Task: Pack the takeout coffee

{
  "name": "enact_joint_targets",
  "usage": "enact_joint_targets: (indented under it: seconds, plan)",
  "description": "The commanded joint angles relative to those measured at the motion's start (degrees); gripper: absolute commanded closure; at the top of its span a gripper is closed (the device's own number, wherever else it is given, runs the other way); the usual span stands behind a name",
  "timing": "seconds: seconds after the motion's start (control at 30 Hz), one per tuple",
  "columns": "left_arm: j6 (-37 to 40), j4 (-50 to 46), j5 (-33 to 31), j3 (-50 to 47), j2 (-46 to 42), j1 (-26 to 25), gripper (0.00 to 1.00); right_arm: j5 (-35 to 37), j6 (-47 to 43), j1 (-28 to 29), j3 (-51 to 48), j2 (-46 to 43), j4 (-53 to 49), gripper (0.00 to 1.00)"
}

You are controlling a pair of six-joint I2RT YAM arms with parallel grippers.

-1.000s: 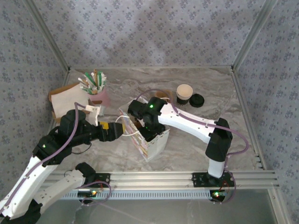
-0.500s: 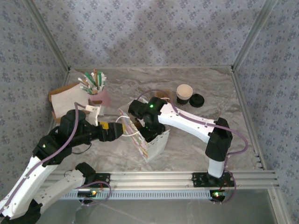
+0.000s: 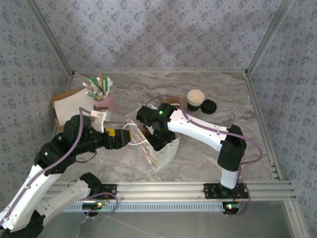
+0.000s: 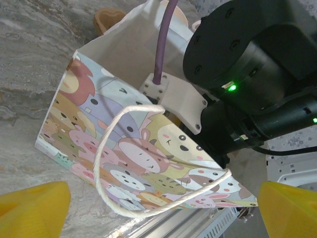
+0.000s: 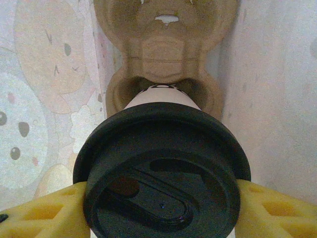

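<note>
The takeout coffee point(image 5: 161, 183), a white cup with a black lid, hangs inside the bag, and my right gripper point(image 5: 161, 210) is shut on it, a yellow finger point(image 5: 42, 213) on each side of the lid. Its base reaches the near well of the brown pulp carrier point(image 5: 166, 44) on the bag's floor. The cartoon-printed bag point(image 3: 161, 151) stands mid-table, with my right wrist point(image 3: 159, 130) down in its mouth. My left gripper point(image 4: 161, 213) is open at the bag's left side. The rope handle point(image 4: 106, 163) loops between its fingertips point(image 4: 29, 208) untouched.
An unlidded paper cup point(image 3: 195, 99) and a loose black lid point(image 3: 208, 106) sit behind the bag to the right. The pink cup of sticks point(image 3: 103, 94) and a pile of napkins point(image 3: 69, 106) are at back left. The metal rail point(image 3: 173, 188) runs along the near edge.
</note>
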Motion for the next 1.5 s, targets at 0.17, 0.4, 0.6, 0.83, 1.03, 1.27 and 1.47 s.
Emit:
enact_joint_targets:
  seconds: [0.17,0.4,0.6,0.83,1.03,1.27,1.47]
  plan:
    - [6.94,-6.24,-3.09,10.43,5.42,-0.43,0.02,-1.48,-0.60,-0.20,-0.97,1.40,-0.96,0.35]
    - [12.75,-11.99,-4.61,20.27,10.66,-0.37,0.02,-1.42,-0.53,-0.29,-0.73,1.48,-1.74,0.35]
    - [15.39,-12.49,-3.39,26.13,14.82,-0.51,0.02,-1.51,-0.42,-0.38,-0.71,1.55,-1.93,0.35]
    - [16.98,-10.98,-2.58,28.83,18.31,-1.15,0.02,-1.71,-0.51,-0.57,-0.71,1.65,-2.27,0.35]
    - [17.86,-9.55,-2.44,30.56,20.82,-2.29,0.02,-2.05,-0.60,-0.73,-0.62,2.14,-2.27,0.35]
    - [18.48,-8.45,-2.29,31.10,22.71,-2.89,0.02,-2.46,-0.53,-0.87,-0.52,2.36,-2.66,0.35]
    - [18.57,-7.66,-2.15,30.97,23.21,-3.15,0.02,-2.48,-0.51,-1.08,-0.49,2.89,-2.87,0.35]
